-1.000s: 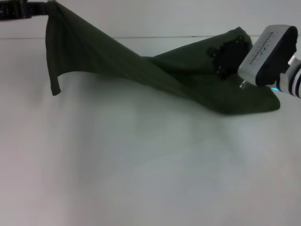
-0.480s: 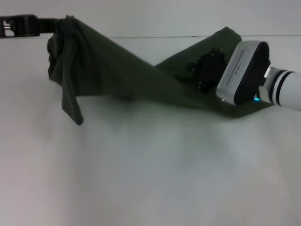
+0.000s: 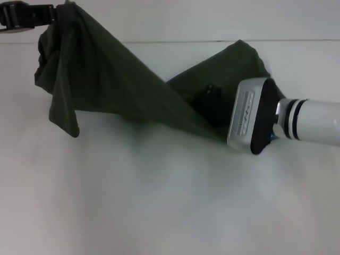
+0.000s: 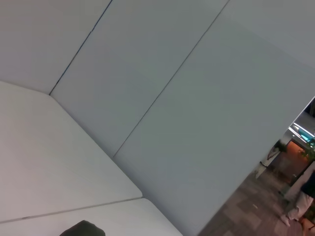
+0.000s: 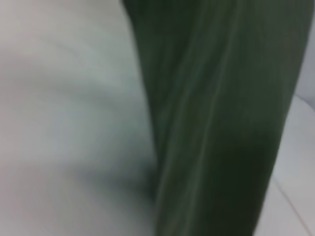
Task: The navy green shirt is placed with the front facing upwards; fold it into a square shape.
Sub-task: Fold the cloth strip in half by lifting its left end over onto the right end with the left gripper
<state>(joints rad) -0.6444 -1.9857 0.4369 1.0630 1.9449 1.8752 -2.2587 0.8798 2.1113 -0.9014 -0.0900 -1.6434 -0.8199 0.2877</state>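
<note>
Shirt (image 3: 127, 90) is mid-air-ish, not flat: one end hoisted at approx 11 o'clock of the head view, the other end down on the table (image 3: 159, 202) at approx 3 o'clock, cloth stretched taut btwn them in a long diagonal band. A loose flap hangs off the raised end, towards 9 o'clock. Only plain dark green shows; no lettering visible.

L gripper (image 3: 53, 13) sits at the top-left corner, pinching the bunched cloth, which hangs straight from its tip. R gripper (image 3: 212, 98) is low at the shirt's 3 o'clock end, on the fabric; its fingers are mostly hidden behind the wrist housing, so can't tell if clamped or spread. R wrist view shows just the green cloth close up w/ table beside it. L wrist view looks off at wall panels, w/ only a dark scrap at the lower edge.

Progress, my read: early. No square yet, no clean crease or stacked layers seen. Shirt looks gathered and being carried or spread. Left to do: lay flat, fold sides in, fold lengthwise, square up.
</note>
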